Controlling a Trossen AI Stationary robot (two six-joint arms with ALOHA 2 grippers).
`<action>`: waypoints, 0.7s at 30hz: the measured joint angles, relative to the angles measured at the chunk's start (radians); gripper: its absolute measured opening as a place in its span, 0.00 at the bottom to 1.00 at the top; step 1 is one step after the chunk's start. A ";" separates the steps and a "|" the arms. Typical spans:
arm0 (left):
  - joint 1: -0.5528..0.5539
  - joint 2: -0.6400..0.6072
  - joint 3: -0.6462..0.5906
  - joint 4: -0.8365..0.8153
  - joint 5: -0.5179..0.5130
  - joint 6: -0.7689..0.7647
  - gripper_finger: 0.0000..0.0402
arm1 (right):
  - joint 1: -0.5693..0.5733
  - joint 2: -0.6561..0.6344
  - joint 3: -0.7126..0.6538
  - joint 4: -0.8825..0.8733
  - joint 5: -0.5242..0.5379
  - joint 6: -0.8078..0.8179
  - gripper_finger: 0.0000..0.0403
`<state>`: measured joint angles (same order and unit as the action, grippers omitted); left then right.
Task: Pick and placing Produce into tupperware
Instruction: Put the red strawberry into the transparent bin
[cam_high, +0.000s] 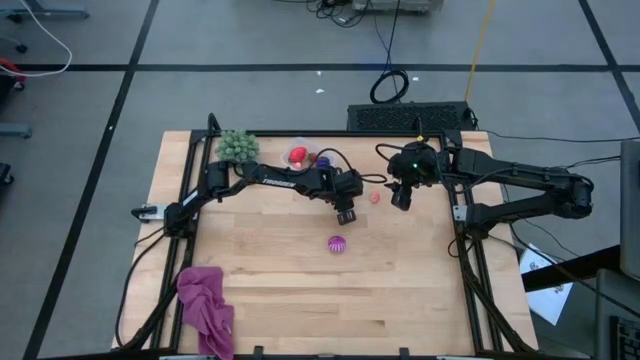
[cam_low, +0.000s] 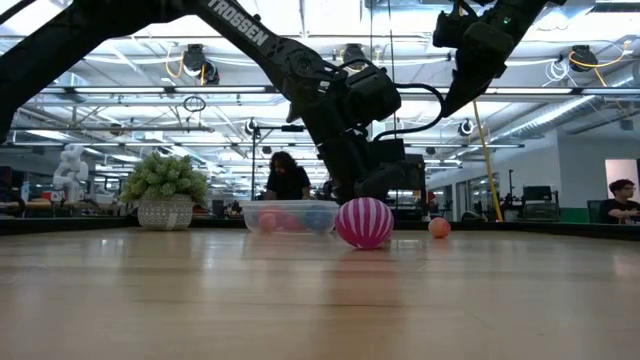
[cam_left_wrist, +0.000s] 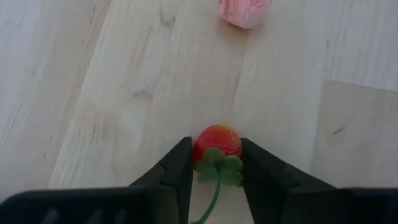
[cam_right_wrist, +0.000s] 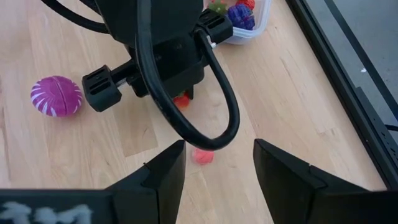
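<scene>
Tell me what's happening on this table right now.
The left gripper has shut on a strawberry mid-table. The right gripper hangs open nearby, above a pink piece. The tub by the green plant already holds some produce; a striped ball lies loose on the table.

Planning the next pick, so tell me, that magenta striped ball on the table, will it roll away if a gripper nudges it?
Probably. The magenta striped ball looks round and rests free on the flat wooden table, so a sideways nudge would likely send it rolling. It looks like a small, light toy, and its ridged surface may help the fingers grip.
</scene>
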<state>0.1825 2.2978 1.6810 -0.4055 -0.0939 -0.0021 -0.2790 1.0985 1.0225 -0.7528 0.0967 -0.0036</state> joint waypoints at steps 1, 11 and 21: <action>0.000 0.000 0.000 0.001 0.000 0.000 0.28 | 0.000 0.000 0.000 0.000 0.000 0.000 0.45; 0.006 -0.002 0.061 -0.041 -0.045 0.023 0.28 | 0.000 0.000 0.000 -0.001 0.001 0.000 0.45; 0.016 -0.008 0.254 -0.361 -0.157 0.052 0.30 | 0.000 0.000 0.000 -0.010 0.001 0.000 0.45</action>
<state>0.1985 2.2902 1.9347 -0.7668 -0.2511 0.0497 -0.2787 1.0981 1.0225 -0.7631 0.0975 -0.0036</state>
